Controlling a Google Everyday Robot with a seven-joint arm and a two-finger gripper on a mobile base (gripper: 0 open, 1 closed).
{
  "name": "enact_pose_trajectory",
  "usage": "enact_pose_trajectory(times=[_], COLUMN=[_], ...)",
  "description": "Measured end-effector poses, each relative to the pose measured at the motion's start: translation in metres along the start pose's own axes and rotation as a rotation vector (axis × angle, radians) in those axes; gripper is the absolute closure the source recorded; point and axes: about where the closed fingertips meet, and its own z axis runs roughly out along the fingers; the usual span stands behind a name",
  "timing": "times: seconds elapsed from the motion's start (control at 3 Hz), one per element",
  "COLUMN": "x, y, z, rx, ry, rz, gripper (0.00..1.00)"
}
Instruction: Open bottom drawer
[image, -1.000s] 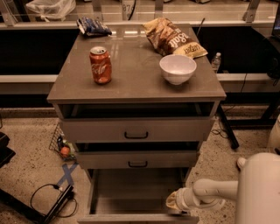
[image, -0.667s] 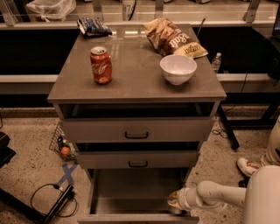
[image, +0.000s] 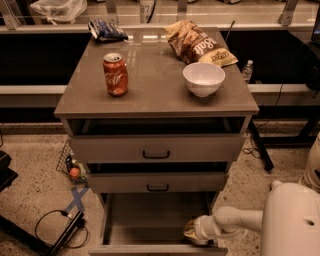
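Observation:
The bottom drawer (image: 150, 225) of the grey-beige cabinet stands pulled far out towards me, its plain grey tray bare inside. Its front panel (image: 157, 249) lies at the lower edge of the view and its handle is out of view. Above it sit the middle drawer (image: 157, 182) and the top drawer (image: 156, 148), each with a small black bar handle and each slightly out. My gripper (image: 192, 233) is at the end of the white arm, down at the right front corner of the bottom drawer, just behind its front panel.
On the cabinet top (image: 155, 75) stand a red soda can (image: 115, 74), a white bowl (image: 203, 78), a brown chip bag (image: 197, 45) and a blue packet (image: 105, 30). Black cables (image: 60, 227) and a wire basket (image: 70, 162) lie on the floor at left. My white body (image: 292, 222) fills the lower right.
The view is unchanged; my arm and gripper stay at the bottom drawer's right front corner. The drawer looks equally far out.

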Motion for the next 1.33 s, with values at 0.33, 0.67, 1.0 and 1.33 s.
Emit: enact_pose_trajectory(times=[0.33, 0.67, 1.0, 1.33], x=[-0.009, -0.013, -0.009, -0.003], y=[0.008, 0.020, 0.045, 0.078], z=[0.025, 0.032, 0.031, 0.032], rx=[-0.030, -0.049, -0.077, -0.118], ry=[-0.022, -0.033, -0.028, -0.029], rz=[-0.008, -0.012, 0.011, 0.057], gripper=[1.00, 1.00, 1.00, 1.00])
